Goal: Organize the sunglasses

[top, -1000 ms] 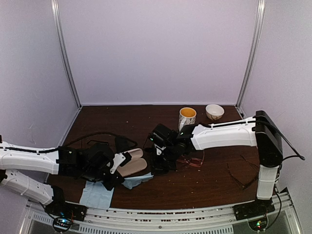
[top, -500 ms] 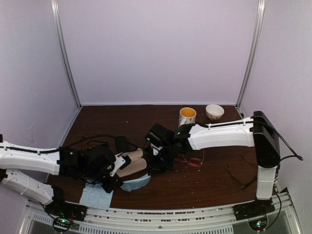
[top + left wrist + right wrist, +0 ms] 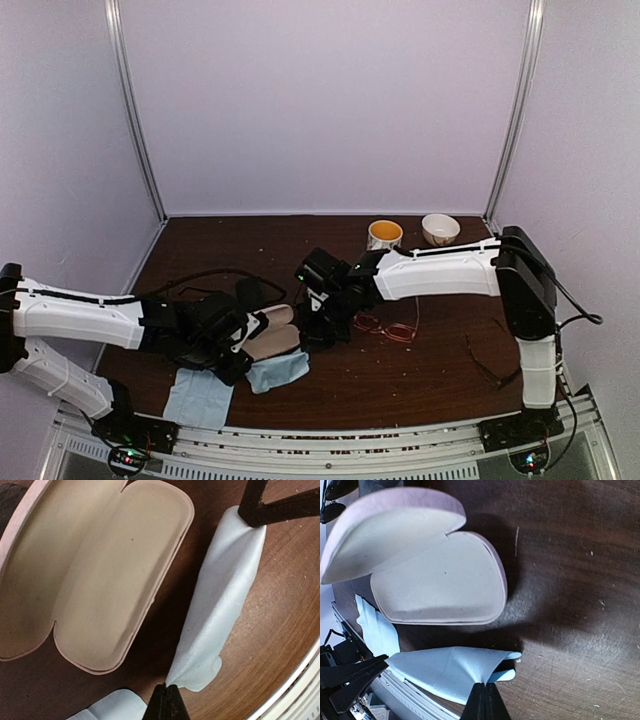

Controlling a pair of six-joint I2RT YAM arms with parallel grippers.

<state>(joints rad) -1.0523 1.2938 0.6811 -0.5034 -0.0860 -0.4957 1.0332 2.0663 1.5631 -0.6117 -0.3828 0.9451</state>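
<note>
Both grippers hold one light-blue cloth (image 3: 280,371) by opposite ends, just in front of the open pink case (image 3: 268,334). My left gripper (image 3: 167,692) is shut on one corner of the cloth (image 3: 225,605); in the top view it is at the left (image 3: 243,364). My right gripper (image 3: 485,689) is shut on the other end of the cloth (image 3: 445,672); it shows in the top view (image 3: 305,343). The pink-red sunglasses (image 3: 390,328) lie right of the right gripper. The thin black-framed pair (image 3: 495,362) lies far right. A dark pair (image 3: 332,500) shows partly behind the case.
A second blue cloth (image 3: 200,398) lies at the front left edge. The pink case is empty inside (image 3: 100,580). A black case (image 3: 250,293) sits behind the pink one. A mug (image 3: 383,235) and a bowl (image 3: 440,229) stand at the back right.
My right gripper has moved left toward the pink case and my left gripper has shifted slightly right. The cloth between them has bunched up a little.
</note>
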